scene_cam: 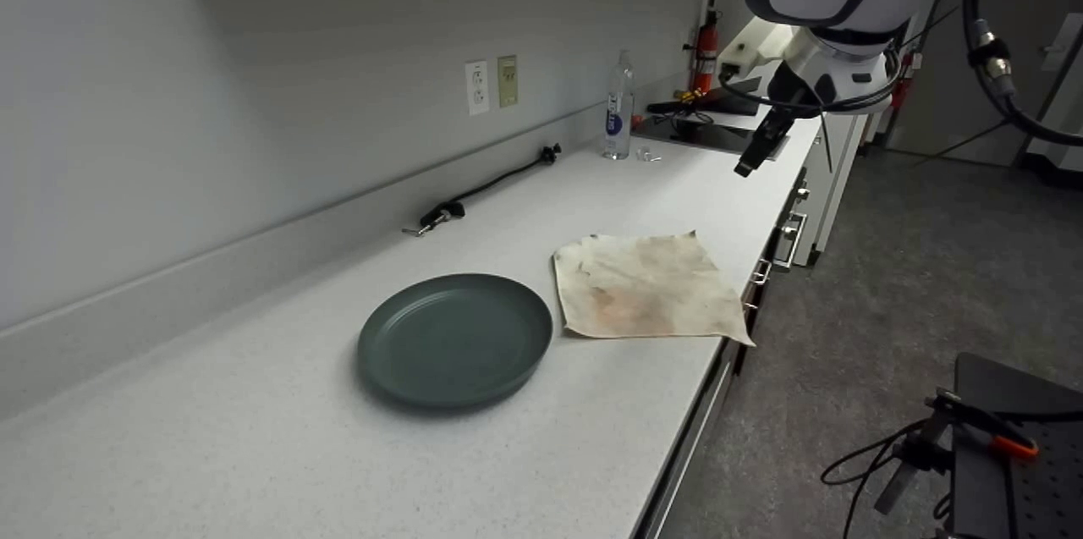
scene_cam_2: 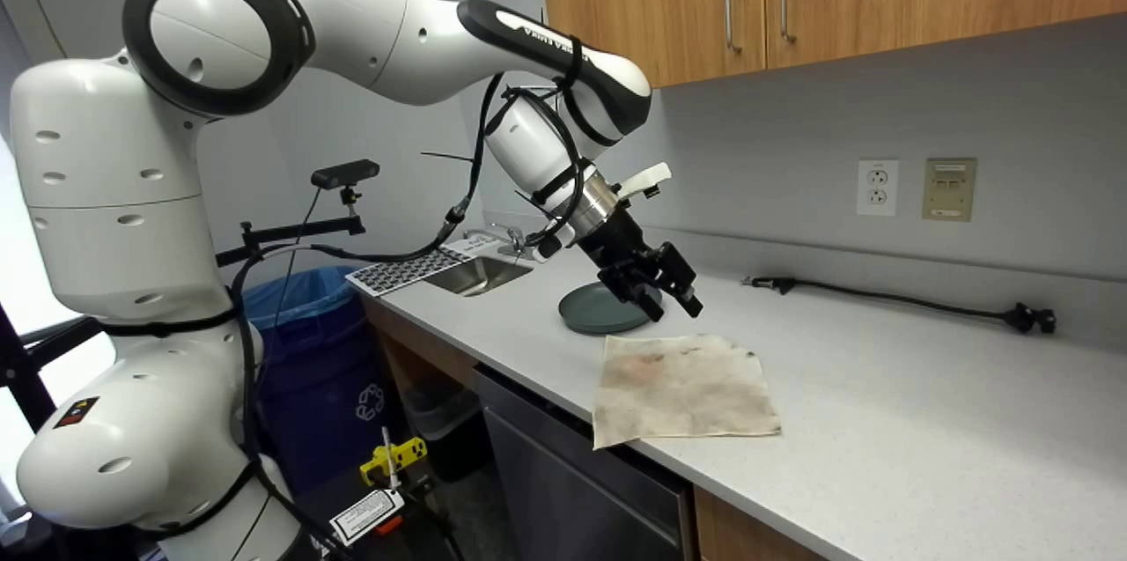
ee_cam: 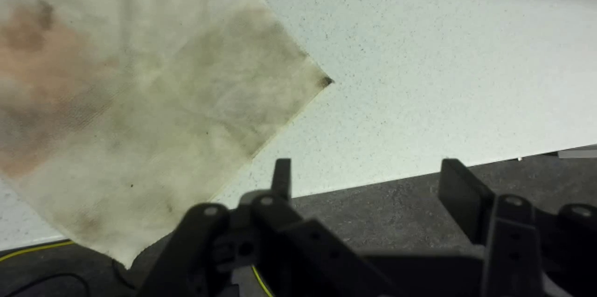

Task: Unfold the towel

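Note:
The towel, a cream cloth with brown and grey smudges, lies spread almost flat on the counter in both exterior views (scene_cam: 647,285) (scene_cam_2: 687,389). One of its corners pokes out over the counter's front edge. In the wrist view the towel (ee_cam: 163,101) fills the left side, with a dark-tipped corner lying on the white surface. My gripper (ee_cam: 366,164) is open, its fingers wide apart and only counter and floor visible between them. In both exterior views the gripper (scene_cam: 744,169) (scene_cam_2: 672,307) hangs in the air above counter height, apart from the towel.
A round dark green plate (scene_cam: 455,342) sits beside the towel on the white counter (scene_cam: 279,454). A black cable with clamps (scene_cam: 499,179) runs along the wall, and a clear bottle (scene_cam: 618,112) stands farther back. Wooden cabinets (scene_cam_2: 651,6) overhang the counter; a sink (scene_cam_2: 480,276) lies beyond the plate.

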